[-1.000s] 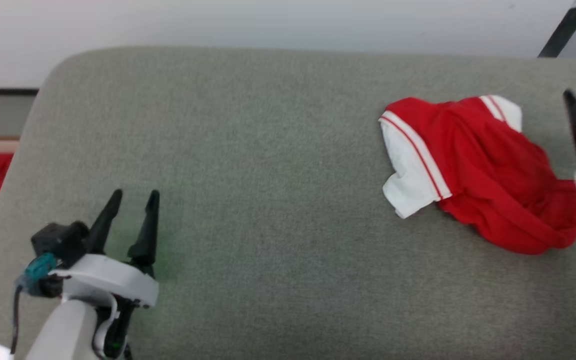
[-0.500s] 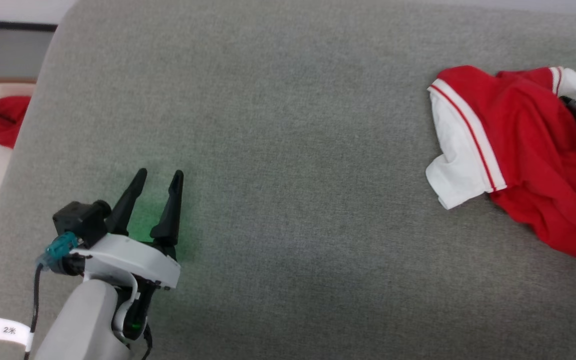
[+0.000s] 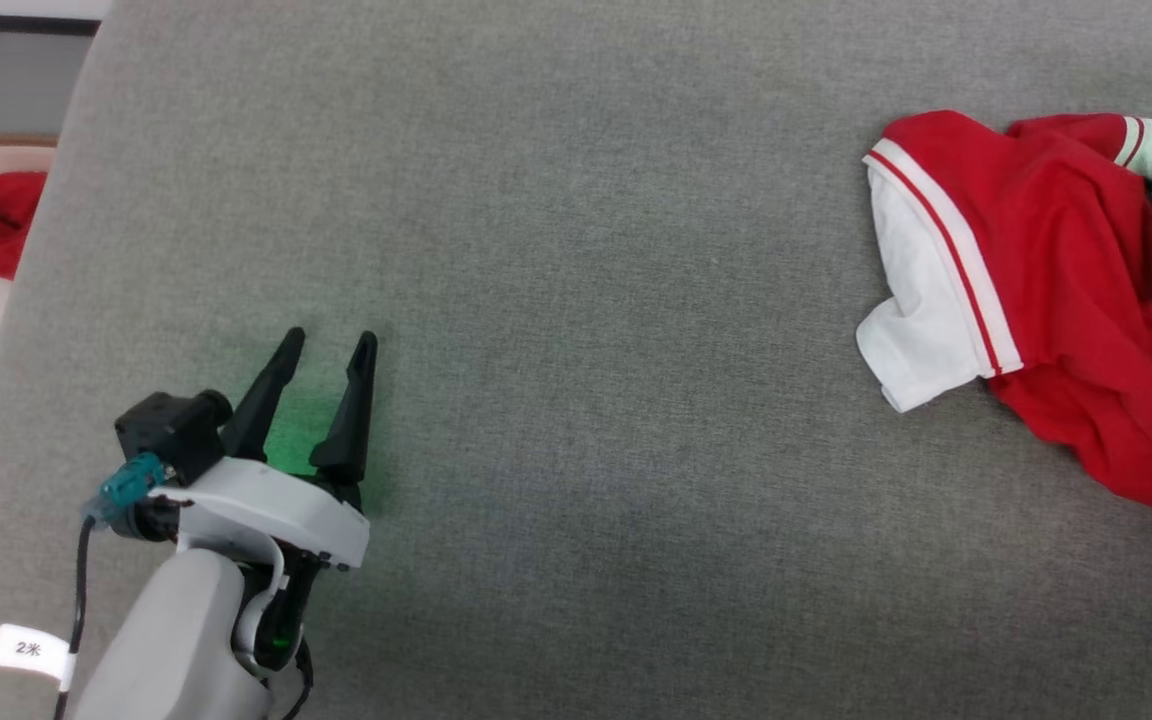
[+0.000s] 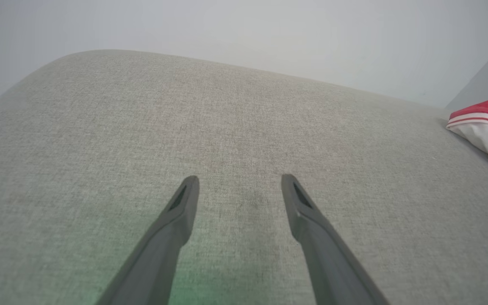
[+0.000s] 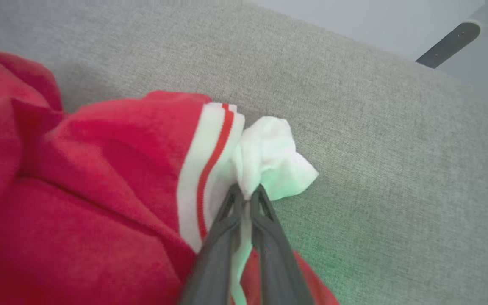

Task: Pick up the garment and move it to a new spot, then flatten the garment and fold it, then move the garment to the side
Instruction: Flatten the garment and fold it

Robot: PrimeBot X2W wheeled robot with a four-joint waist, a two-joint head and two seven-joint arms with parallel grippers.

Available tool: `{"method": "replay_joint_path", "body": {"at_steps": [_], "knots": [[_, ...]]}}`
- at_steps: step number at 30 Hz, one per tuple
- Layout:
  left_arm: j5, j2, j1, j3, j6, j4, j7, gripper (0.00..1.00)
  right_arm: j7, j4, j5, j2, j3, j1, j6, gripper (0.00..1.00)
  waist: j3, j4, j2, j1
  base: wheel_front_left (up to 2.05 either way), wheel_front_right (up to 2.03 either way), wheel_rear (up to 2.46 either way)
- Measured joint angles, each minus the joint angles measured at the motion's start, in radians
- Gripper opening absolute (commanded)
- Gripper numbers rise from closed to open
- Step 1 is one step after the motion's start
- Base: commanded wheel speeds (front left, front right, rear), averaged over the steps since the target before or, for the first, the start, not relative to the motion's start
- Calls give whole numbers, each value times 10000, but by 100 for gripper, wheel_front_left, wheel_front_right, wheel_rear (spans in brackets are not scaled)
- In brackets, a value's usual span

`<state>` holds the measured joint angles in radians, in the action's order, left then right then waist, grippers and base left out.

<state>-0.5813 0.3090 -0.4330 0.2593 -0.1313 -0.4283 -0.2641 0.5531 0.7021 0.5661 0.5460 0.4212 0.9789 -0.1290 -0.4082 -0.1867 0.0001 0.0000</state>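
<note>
The garment (image 3: 1036, 300) lies crumpled at the grey cushion's (image 3: 576, 200) right end. Right wrist view — the right gripper (image 5: 247, 191) pinches its white sleeve (image 5: 271, 148); head view — those fingers seemingly buried in cloth. The left gripper (image 3: 330, 340) stands spread, well apart.

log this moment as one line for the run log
phase: grasp | right end effector: shut on garment at white sleeve | left end effector: open, holding nothing, over grey cushion | garment: crumpled on cushion

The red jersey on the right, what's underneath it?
The garment lies crumpled on the grey cushion, which shows beside it. The jaws of the right gripper pinch its white sleeve. Anything beneath the folds is covered and cannot be seen.
</note>
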Motion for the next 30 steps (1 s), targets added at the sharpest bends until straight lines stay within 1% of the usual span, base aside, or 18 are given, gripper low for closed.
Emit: {"method": "replay_joint_path", "body": {"at_steps": [8, 11, 16, 19, 22, 25, 30], "knots": [[-82, 96, 21, -44, 0, 0, 0, 100, -663, 92, 433, 115, 353, 238, 0, 0, 119, 291, 0, 0, 0, 0, 0], [-92, 113, 57, -77, 0, 44, 0, 100, -876, -92, 403, 437, 405, 362, 2, 0, 168, 440, 0, 0, 0, 0, 0], [-94, 155, 105, -161, 0, 104, 0, 100, -1087, -746, -178, 1421, 278, 496, 0, 0, 225, 688, 0, 0, 0, 0, 0], [-94, 173, 122, -182, 0, 153, 0, 100, -1043, -1081, -311, 1848, -336, 307, 0, 0, 217, 812, 0, 0, 0, 0, 0], [-94, 171, 136, -171, 0, 207, 0, 100, -1041, -1172, -838, 2268, -1064, -413, 0, 0, 158, 878, 0, 0, 0, 0, 0], [-94, 134, 142, -94, 0, 234, 0, 100, -1068, -1095, -903, 2140, -1893, -1456, -2, 0, 91, 905, 0, 0, 0, 0, 0], [-138, 178, 139, -23, 0, 230, 0, 100, -1388, -874, -1674, 1923, -3279, -2598, -23, 0, -14, 944, 0, 0, 0, 0, 0]]}}
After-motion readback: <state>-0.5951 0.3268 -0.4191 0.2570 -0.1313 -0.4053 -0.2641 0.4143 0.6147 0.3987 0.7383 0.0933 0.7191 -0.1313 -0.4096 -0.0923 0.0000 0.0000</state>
